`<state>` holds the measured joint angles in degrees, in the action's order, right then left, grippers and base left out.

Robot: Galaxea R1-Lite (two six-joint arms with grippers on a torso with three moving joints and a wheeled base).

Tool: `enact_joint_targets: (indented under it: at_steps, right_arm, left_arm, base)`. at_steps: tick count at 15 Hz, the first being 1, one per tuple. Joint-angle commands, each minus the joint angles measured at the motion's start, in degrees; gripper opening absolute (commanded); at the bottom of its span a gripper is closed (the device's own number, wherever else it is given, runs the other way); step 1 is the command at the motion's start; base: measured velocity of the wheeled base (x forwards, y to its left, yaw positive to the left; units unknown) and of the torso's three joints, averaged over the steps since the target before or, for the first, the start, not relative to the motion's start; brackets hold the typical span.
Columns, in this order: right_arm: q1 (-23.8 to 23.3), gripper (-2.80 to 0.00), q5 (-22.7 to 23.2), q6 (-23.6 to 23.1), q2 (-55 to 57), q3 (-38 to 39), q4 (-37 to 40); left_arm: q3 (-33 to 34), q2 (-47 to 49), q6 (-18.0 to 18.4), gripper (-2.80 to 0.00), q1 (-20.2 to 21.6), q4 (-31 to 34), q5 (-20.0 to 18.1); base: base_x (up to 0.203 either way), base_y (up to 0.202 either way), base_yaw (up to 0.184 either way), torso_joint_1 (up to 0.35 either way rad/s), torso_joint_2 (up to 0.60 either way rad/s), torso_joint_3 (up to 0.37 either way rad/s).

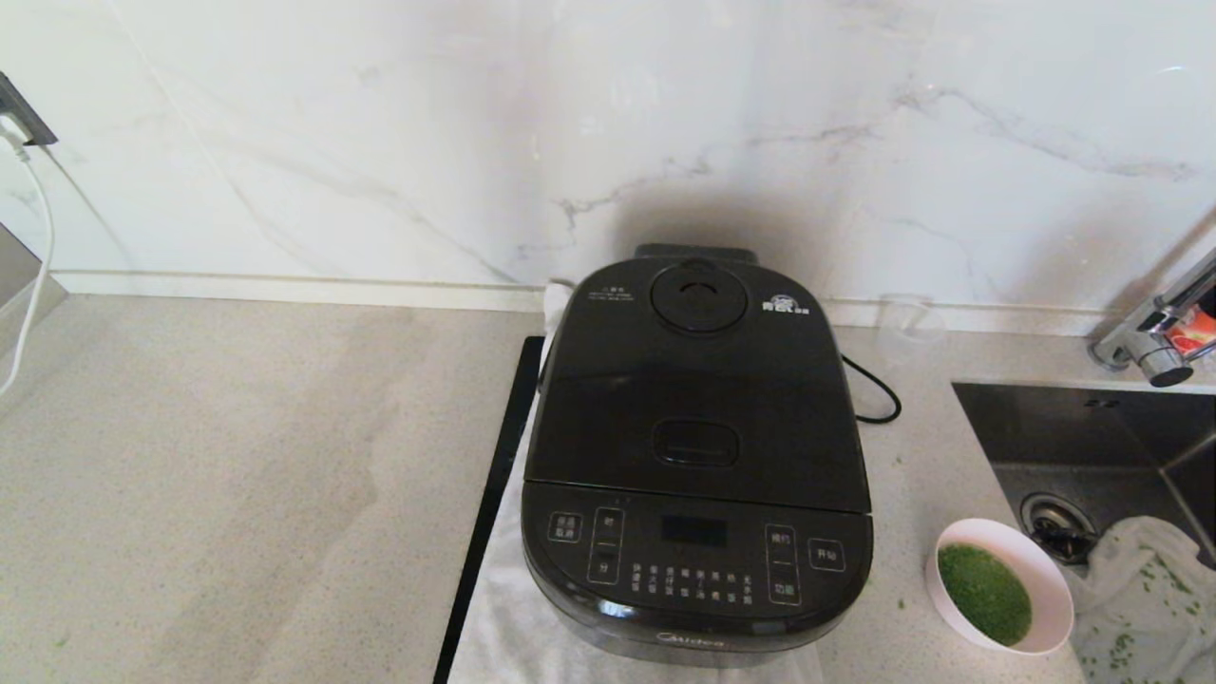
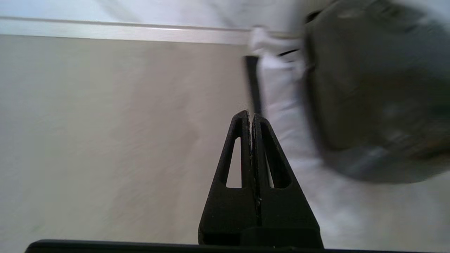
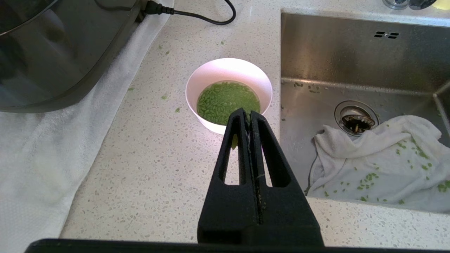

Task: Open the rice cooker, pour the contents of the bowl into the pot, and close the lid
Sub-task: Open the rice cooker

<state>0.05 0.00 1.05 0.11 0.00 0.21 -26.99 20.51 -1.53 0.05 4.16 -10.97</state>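
Note:
The black rice cooker (image 1: 696,456) stands on a white cloth (image 1: 513,608) in the middle of the counter, its lid (image 1: 698,380) down, so the pot is hidden. Right of it, beside the sink, sits the small white bowl (image 1: 1002,586) holding green bits (image 1: 984,593). In the right wrist view the bowl (image 3: 228,93) and its green contents (image 3: 227,102) lie just beyond my right gripper (image 3: 249,113), which is shut and empty above the counter. My left gripper (image 2: 250,115) is shut, hovering over bare counter left of the cooker (image 2: 372,95). Neither arm shows in the head view.
A steel sink (image 1: 1092,446) with a drain (image 1: 1050,518) lies at the right; a white cloth flecked with green (image 3: 383,165) lies in it. A tap (image 1: 1154,342) stands behind. The cooker's power cord (image 1: 879,389) trails right. A clear cup (image 1: 907,318) stands by the wall.

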Motion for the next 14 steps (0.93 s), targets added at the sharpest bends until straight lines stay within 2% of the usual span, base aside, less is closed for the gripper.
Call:
enact_joint_targets:
  at_steps: [1,4,6,8,11,14]
  right_arm:
    - [0.04,-2.8,0.0,0.01,-0.02,0.0,0.0]
    - [-0.01,-2.8,0.0,0.04,-0.02,0.0,-0.03]
    - [-0.04,-2.8,0.0,0.01,-0.02,0.0,-0.02]
    - [0.02,-2.8,0.0,0.01,-0.02,0.0,0.06]
    - [-0.03,-2.8,-0.06,0.04,-0.02,0.0,0.0]
    - [0.03,-2.8,0.0,0.02,-0.02,0.0,-0.02]
  left_arm:
    - [-10.42,19.5,-3.64,-2.8,-0.04,0.48,-5.09]
    - [-25.19,36.04,-10.46,-2.8,-2.88,3.5,-13.88]
    - [-31.69,45.13,-14.05,-2.8,-10.68,5.59,-16.9]
    - [-34.77,52.26,-16.35,-2.8,-19.72,6.38,-17.92]
    - [-36.44,60.38,-18.72,-2.8,-27.79,5.61,-15.51]
    - [-37.53,64.83,-20.09,-2.8,-34.98,1.51,-7.65]
  base:
    - [0.0,0.0,0.0,0.0,0.0,0.0]
    - [0.0,0.0,0.0,0.0,0.0,0.0]
    - [0.0,0.0,0.0,0.0,0.0,0.0]
    - [0.0,0.0,0.0,0.0,0.0,0.0]
    - [0.0,0.0,0.0,0.0,0.0,0.0]
    - [0.0,0.0,0.0,0.0,0.0,0.0]
